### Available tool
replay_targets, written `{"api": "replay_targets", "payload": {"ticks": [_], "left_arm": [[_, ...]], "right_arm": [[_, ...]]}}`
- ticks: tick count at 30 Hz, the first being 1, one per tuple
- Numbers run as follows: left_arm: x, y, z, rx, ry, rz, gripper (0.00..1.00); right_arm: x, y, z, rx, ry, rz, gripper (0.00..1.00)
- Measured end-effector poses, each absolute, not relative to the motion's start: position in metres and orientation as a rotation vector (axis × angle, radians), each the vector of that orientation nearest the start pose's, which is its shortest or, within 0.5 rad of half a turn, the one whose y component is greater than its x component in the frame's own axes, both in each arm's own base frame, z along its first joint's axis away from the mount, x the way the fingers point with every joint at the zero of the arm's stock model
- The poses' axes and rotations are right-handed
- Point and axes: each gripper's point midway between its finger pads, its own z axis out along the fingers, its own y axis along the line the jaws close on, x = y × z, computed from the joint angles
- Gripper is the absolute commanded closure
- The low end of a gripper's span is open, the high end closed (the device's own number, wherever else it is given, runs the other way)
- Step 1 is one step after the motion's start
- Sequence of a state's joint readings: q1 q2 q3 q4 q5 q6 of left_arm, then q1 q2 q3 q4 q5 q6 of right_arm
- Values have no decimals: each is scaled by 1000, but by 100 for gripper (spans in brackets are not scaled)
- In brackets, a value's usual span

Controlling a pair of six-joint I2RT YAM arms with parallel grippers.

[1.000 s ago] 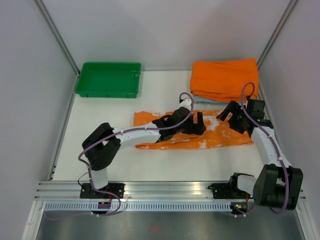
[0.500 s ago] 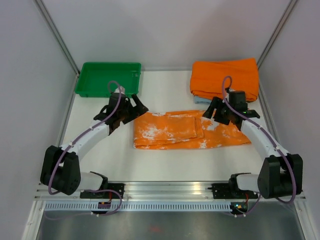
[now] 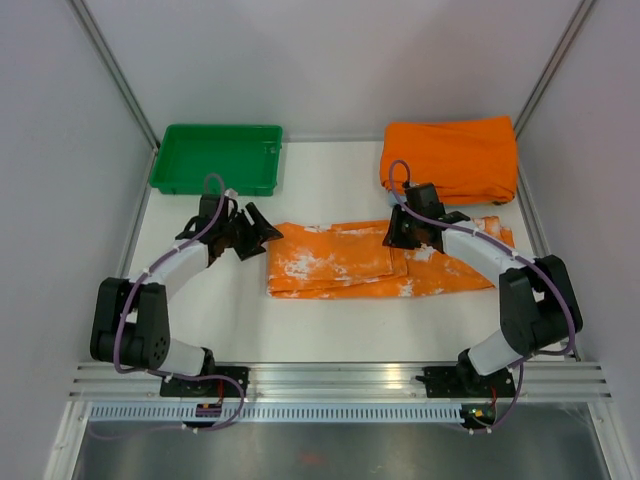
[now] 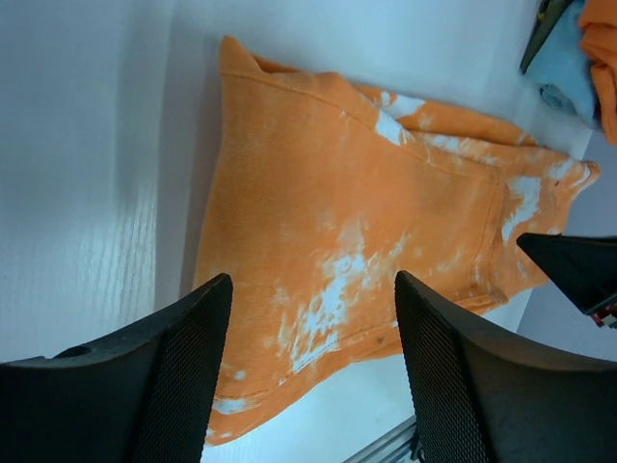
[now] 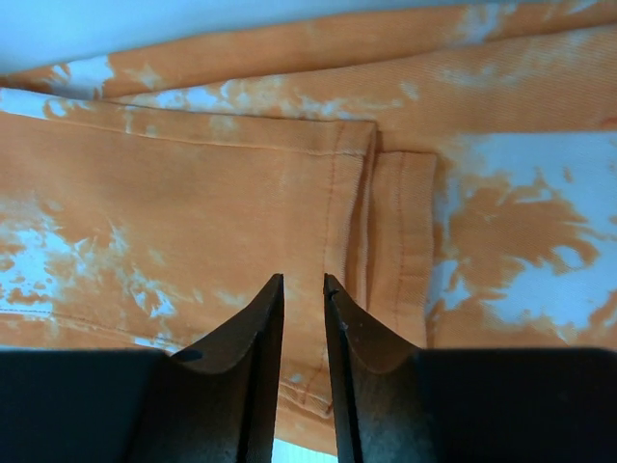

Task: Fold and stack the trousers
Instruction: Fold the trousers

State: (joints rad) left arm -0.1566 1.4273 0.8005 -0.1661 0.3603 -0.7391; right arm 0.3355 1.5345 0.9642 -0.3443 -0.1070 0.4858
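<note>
Lying flat in the middle of the white surface (image 3: 330, 330) are the trousers (image 3: 340, 262), orange with white splashes, stretched left to right. Their left part is doubled over, and the upper layer ends in a stitched hem about halfway along. The left end effector (image 3: 255, 228) hangs just beside the trousers' left edge and is spread wide. In the left wrist view its two fingers (image 4: 183, 386) frame the cloth with nothing between them. Over on the right, the right end effector (image 3: 398, 232) sits above the trousers at that hem, on the far side of the cloth. The right wrist view has its fingers (image 5: 260, 367) drawn almost together, only a thin slit between them and no cloth caught in it. Far left sits a green tray (image 3: 215, 188). Far right is a plain orange folded cloth (image 3: 450, 155), and the left wrist view catches a bit of light blue cloth (image 4: 564, 68) beside it.
</note>
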Motion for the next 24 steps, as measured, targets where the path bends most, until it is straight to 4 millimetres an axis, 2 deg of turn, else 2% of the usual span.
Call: {"api": "replay_targets", "payload": {"ticks": [6, 9, 15, 18, 21, 24], "left_arm": [[317, -149, 74, -495, 2462, -904, 23], [309, -148, 62, -498, 2491, -894, 23], [309, -142, 44, -500, 2529, -835, 25], [309, -140, 37, -498, 2543, -809, 31], [309, -140, 29, -491, 2560, -803, 41], [313, -143, 27, -470, 2548, -831, 44]], "right_arm": [[337, 173, 67, 110, 2552, 489, 80], [336, 173, 62, 111, 2558, 486, 82], [327, 168, 44, 127, 2591, 465, 83], [321, 165, 34, 134, 2615, 450, 84], [321, 164, 33, 137, 2617, 445, 84], [322, 164, 33, 137, 2613, 442, 84]]}}
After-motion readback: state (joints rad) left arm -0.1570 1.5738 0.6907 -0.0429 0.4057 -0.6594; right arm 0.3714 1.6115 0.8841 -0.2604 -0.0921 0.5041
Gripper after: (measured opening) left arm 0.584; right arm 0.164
